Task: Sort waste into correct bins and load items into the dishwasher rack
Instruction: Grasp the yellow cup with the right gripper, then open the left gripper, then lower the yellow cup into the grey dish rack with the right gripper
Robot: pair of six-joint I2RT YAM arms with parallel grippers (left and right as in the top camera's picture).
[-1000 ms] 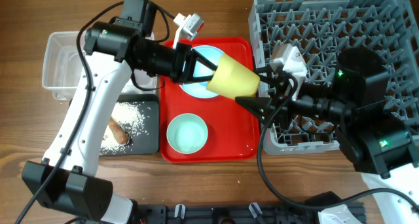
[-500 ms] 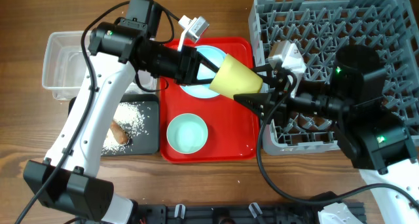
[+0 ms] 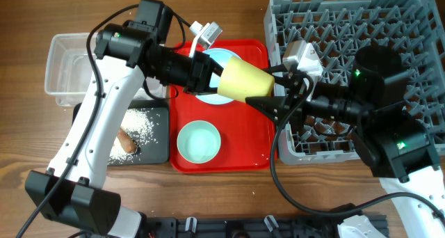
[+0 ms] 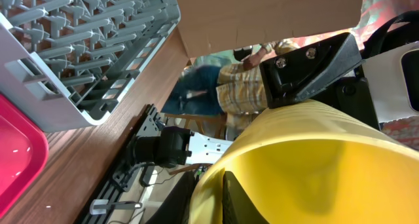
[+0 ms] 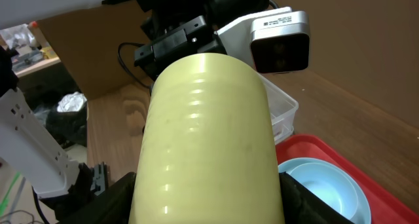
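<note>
Wood-grain counter (image 3: 229, 196) runs under everything, with the grey dishwasher rack (image 3: 334, 22) filling the overhead view from 1 to 4 o'clock and the red tray (image 3: 243, 154) at centre. My left claw (image 3: 217, 76) holds the yellow cup (image 3: 243, 81) by its rim, one finger inside as my left wrist view shows, and keeps it in the air above the tray, just toward 12 o'clock from centre and near the rack's 9 o'clock wall. Over the last second the cup has tipped closer to lying on its side but barely shifted, while my right claw (image 3: 268, 90) has come in from 3 o'clock. It now has a finger on either side of the cup's closed end. I cannot tell whether its pads are touching yet. I judge this to be a handover, so the cup can go into the rack on my right side. The pale green bowl (image 3: 199, 142) sits on the tray at 6 o'clock and the light blue plate (image 3: 224, 55) lies partly hidden under my left arm, both still to be loaded. Rice (image 3: 139, 123) and the carrot piece (image 3: 125, 139) lie in the black tray (image 3: 156, 151) at 8 o'clock. The clear tub (image 3: 59, 71) is at 10 o'clock. No brand, label or lettering is readable anywhere.
</note>
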